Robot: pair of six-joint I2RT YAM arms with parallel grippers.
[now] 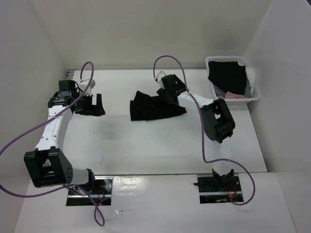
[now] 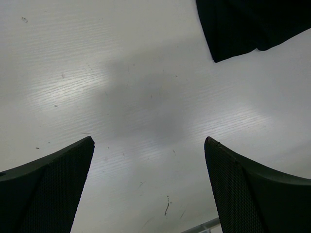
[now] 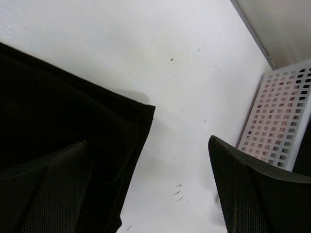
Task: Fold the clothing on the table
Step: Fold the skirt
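The clothing (image 1: pixel 153 108), a plain black garment, lies crumpled in the middle of the white table (image 1: pixel 146 145). My right gripper (image 1: pixel 169 95) hovers open over the garment's far right edge. In the right wrist view the gripper (image 3: pixel 148 141) straddles that edge: one finger is over the black clothing (image 3: pixel 58 111), the other over bare table. My left gripper (image 1: pixel 90 106) stands open over bare table, well left of the garment. In the left wrist view the gripper (image 2: pixel 149 141) holds nothing, and a corner of the clothing (image 2: pixel 243 24) shows at the top right.
A white plastic basket (image 1: pixel 256 92) sits at the far right corner with black, pink and white cloth in it; its perforated wall (image 3: pixel 282 121) shows close to my right gripper. White walls enclose the table on three sides. A metal rail (image 1: pixel 141 69) runs along the far edge.
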